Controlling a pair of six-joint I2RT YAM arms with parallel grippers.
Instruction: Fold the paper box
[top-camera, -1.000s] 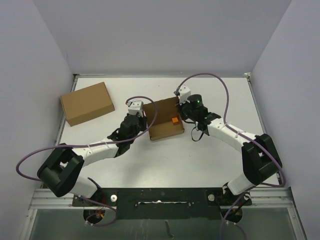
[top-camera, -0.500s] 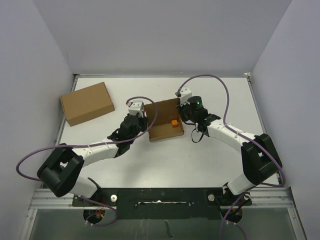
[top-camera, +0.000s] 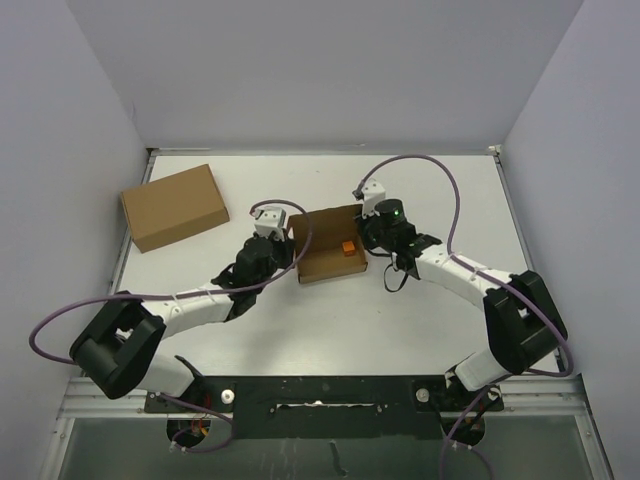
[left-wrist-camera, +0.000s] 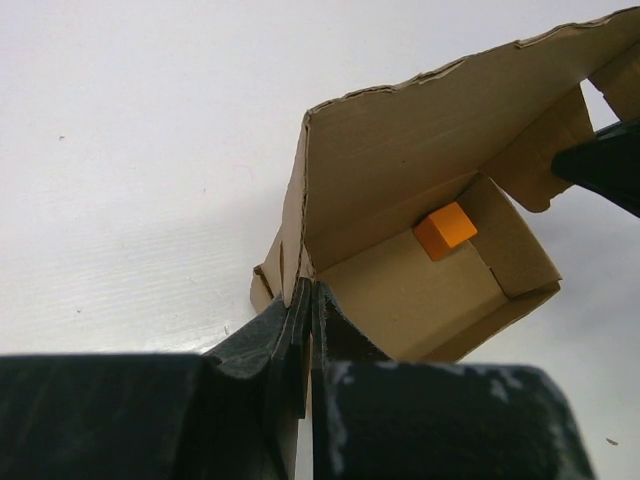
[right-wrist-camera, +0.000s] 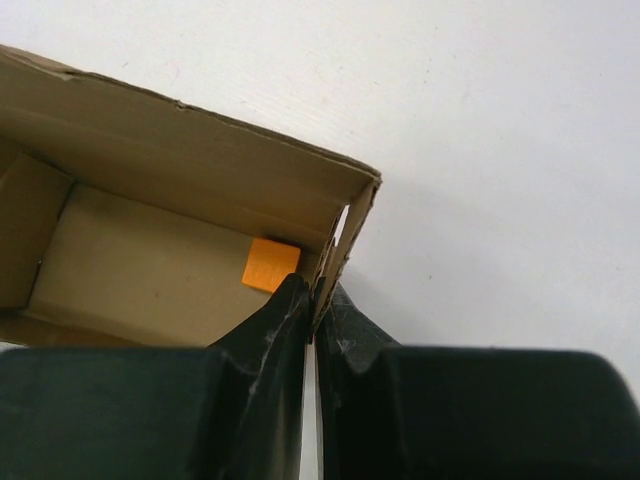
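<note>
The paper box (top-camera: 322, 266) is a brown open tray at the table's middle, with its lid flap standing at the back. A tiny orange cube (top-camera: 349, 248) lies inside near the right wall. My left gripper (top-camera: 292, 254) is shut on the lid's left side flap. In the left wrist view the left gripper (left-wrist-camera: 308, 298) pinches that flap, with the box (left-wrist-camera: 400, 190) and the cube (left-wrist-camera: 446, 230) beyond. My right gripper (top-camera: 366, 243) is shut on the lid's right side flap. The right wrist view shows the right gripper (right-wrist-camera: 318, 305) on that flap beside the cube (right-wrist-camera: 270, 265), with the box (right-wrist-camera: 150, 270) to the left.
A larger plain cardboard box (top-camera: 175, 206) lies at the back left of the white table (top-camera: 420, 320). Grey walls close in the left, back and right sides. Purple cables (top-camera: 445, 180) loop over both arms.
Both grippers and the box have shifted slightly toward the near edge. The lid flap at the back looks shorter from above than a second ago.
</note>
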